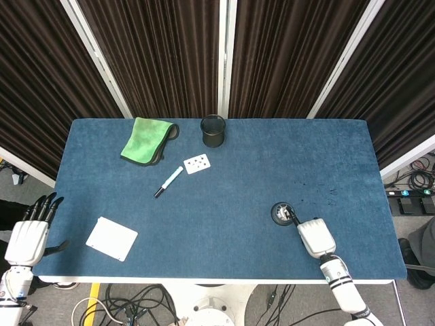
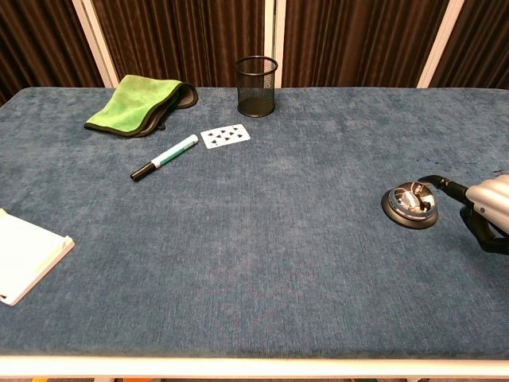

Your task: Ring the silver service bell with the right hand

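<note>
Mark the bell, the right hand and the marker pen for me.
service bell [image 2: 409, 202], chest view, on its chrome dome.
right hand [image 1: 315, 236], head view, on its white back.
marker pen [image 2: 165, 157], chest view, mid-barrel.

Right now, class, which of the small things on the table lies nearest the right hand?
The bell: the right hand reaches it with one finger. The pen, card, cup and notepad lie far to its left.

My right hand has a smooth silver shell and matt black fingers. The service bell is polished, mirror-bright metal on a black base. The table wears matt blue napped cloth. The pen cup is black mesh.
</note>
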`<state>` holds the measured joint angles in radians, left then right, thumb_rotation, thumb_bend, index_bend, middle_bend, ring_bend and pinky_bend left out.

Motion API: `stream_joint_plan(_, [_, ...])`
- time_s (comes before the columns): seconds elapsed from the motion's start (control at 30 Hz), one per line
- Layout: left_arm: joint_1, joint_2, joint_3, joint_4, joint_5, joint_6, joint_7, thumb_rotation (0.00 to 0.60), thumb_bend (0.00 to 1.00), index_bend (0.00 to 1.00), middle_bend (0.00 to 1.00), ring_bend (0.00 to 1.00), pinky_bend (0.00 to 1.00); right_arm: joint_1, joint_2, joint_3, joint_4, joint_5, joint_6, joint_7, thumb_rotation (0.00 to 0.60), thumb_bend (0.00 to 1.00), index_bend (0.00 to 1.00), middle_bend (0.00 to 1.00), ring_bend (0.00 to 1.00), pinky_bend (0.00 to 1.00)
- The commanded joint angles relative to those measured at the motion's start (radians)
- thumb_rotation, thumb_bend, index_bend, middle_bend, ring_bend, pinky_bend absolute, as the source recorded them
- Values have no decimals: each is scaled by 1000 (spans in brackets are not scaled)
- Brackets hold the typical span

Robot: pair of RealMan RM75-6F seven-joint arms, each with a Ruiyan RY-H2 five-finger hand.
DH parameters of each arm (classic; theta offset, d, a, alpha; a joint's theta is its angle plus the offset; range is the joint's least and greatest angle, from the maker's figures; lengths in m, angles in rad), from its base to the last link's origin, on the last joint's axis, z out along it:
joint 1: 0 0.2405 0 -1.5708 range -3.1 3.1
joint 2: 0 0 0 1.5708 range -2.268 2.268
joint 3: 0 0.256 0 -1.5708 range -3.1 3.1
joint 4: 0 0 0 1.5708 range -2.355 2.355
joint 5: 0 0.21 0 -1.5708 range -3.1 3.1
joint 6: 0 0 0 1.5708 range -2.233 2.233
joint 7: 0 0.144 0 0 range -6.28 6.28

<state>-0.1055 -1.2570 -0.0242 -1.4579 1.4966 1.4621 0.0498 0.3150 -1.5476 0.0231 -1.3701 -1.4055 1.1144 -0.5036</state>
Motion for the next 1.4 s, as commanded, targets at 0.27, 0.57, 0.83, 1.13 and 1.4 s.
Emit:
stream_joint_plan(0.27, [-3, -1, -3, -4, 0, -3, 5, 600, 27, 89, 11, 0, 167, 0, 18, -4, -39, -43, 59, 13, 600, 1000, 0, 864, 723, 596])
stream_joint_plan(0.57, [0, 1, -1, 0, -3, -3, -2, 600, 27, 89, 11, 0, 167, 6, -6, -17, -8, 17, 1, -25, 600, 1000, 0, 864, 723, 596])
stream_joint_plan(0.83, [0, 4, -2, -1, -1, -1, -2, 600, 27, 89, 11, 0, 167, 5, -17, -21, 2, 17, 12, -22, 600, 1000, 0, 864, 723, 596])
stream_joint_plan(1.13, [-3, 6, -4, -9, 1, -1, 4, 600, 26, 89, 11, 0, 167, -5, 7, -28, -17, -26, 66, 14, 600, 1000, 0, 864, 723, 596])
stream_joint_plan(1.4, [0, 8, -3, -7, -3, -1, 1, 600, 27, 89, 11, 0, 167, 3, -22, -36, 27, 25, 0, -14, 600, 1000, 0, 864, 723, 596])
